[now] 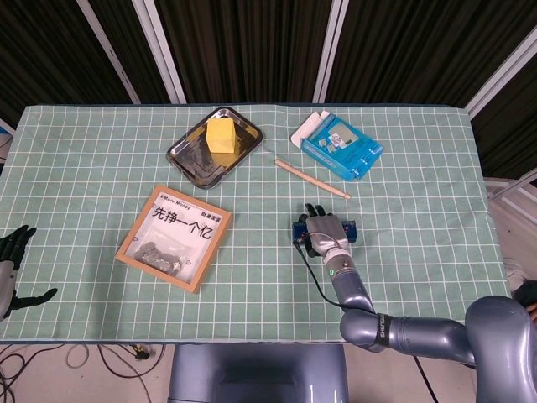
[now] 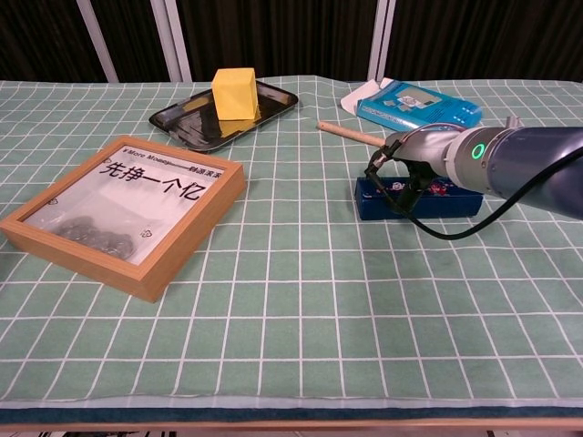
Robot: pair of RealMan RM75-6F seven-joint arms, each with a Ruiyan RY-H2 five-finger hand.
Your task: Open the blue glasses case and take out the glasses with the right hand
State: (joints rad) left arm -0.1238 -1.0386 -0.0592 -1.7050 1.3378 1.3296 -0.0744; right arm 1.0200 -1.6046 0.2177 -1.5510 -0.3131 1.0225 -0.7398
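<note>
The blue glasses case (image 1: 351, 228) (image 2: 442, 202) lies right of the table's centre, lid down as far as I can see. My right hand (image 1: 325, 232) (image 2: 399, 175) lies on top of its left half. The dark fingers reach over the case's far side and grip it. Most of the case is hidden under the hand in the head view, and no glasses show. My left hand (image 1: 10, 267) hangs off the table's left front corner, fingers spread and empty; the chest view does not show it.
A wooden-framed picture (image 1: 174, 238) (image 2: 123, 214) lies at the left front. Behind it a black tray (image 1: 191, 157) holds a yellow block (image 1: 221, 134). A wooden stick (image 1: 311, 178) and a blue packet (image 1: 341, 145) lie just behind the case.
</note>
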